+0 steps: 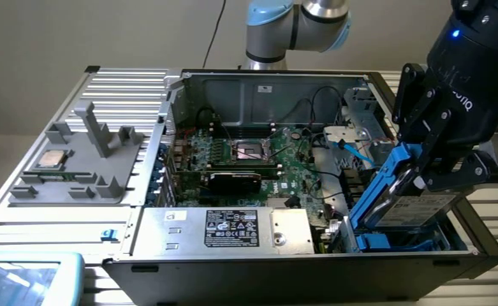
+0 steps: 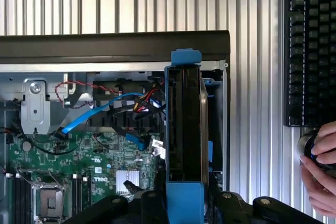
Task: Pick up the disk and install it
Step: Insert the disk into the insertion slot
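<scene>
The disk (image 1: 406,205), grey metal in a blue carrier, is held tilted at the corner of the case (image 1: 231,271) on the exterior view's right. Its lower end appears dipped into the drive bay (image 1: 402,242) and its upper end is raised above the case rim. It is clamped between the partly closed fingers of the gripper (image 1: 440,178). The pick-up is judged done and the install part-way, as the disk is not yet seated flat. The motherboard (image 1: 257,159) lies inside the case. Outside the case, a person's hand (image 2: 321,169) is seen near a keyboard (image 2: 310,51).
</scene>
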Motion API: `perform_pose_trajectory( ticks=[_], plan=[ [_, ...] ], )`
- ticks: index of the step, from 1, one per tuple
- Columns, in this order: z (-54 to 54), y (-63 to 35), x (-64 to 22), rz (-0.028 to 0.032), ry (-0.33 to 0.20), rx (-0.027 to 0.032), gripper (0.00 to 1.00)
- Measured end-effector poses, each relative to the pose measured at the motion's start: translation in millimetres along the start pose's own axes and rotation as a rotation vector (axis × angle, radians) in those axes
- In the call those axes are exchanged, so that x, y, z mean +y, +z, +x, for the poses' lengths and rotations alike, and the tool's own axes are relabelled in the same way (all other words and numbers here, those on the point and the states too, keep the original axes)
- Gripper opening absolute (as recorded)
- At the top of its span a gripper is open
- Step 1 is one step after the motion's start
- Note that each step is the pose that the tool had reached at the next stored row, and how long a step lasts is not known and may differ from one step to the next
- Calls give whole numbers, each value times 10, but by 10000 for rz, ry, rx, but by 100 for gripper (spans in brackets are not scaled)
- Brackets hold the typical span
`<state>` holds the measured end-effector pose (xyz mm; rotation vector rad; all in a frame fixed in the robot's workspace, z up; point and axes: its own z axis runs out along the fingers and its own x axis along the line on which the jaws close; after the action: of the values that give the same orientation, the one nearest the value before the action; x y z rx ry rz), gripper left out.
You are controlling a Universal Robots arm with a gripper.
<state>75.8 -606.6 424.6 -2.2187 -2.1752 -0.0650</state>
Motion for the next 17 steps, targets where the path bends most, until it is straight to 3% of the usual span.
perform_pose_trajectory(
  ticks=[17],
  plan=[
    [-16,304,-2,0,1,0,37]
  ],
)
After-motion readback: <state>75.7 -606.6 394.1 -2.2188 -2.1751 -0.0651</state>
